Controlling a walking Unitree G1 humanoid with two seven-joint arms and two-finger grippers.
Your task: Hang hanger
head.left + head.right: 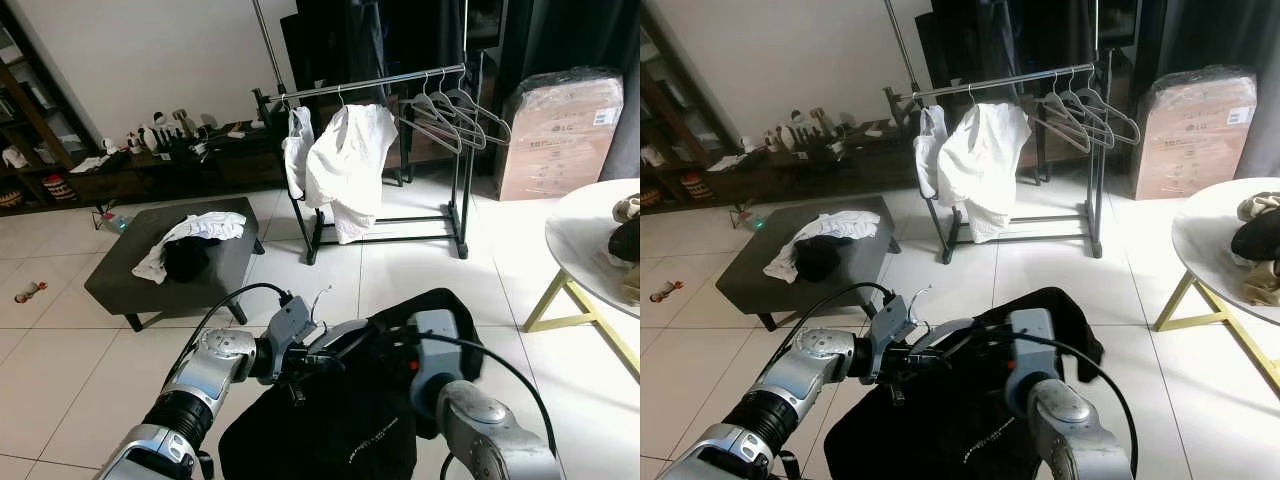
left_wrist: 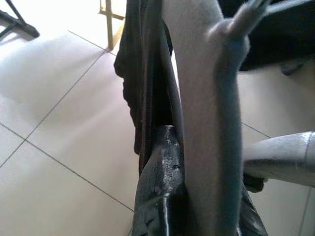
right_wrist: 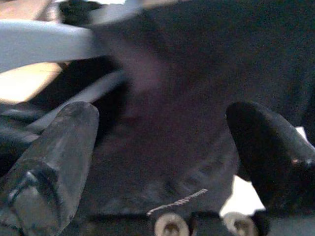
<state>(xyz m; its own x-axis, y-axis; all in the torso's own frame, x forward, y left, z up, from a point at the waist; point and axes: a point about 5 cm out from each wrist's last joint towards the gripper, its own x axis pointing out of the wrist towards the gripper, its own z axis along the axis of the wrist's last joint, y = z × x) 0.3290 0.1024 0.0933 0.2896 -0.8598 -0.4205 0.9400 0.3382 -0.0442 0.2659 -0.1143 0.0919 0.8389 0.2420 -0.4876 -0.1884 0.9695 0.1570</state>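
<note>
A black garment [image 1: 340, 425] hangs on a grey hanger [image 1: 345, 335] low in front of me, its wire hook [image 1: 318, 297] sticking up. My left gripper [image 1: 298, 368] is shut on the hanger near its neck; in the left wrist view a black finger [image 2: 162, 187] presses against the grey hanger arm [image 2: 206, 123]. My right gripper [image 3: 182, 128] is open beside the garment's shoulder, its fingers [image 3: 54, 152] spread wide with the black cloth [image 3: 197, 73] just beyond them. The clothes rack [image 1: 380, 82] stands across the room, well apart from both grippers.
On the rack hang a white shirt [image 1: 345, 160] and several bare hangers [image 1: 450, 115]. A dark ottoman [image 1: 130, 290] with clothes sits to the left, a round table [image 1: 590, 245] to the right, and a wrapped box [image 1: 560, 130] at back right. White tile floor lies between.
</note>
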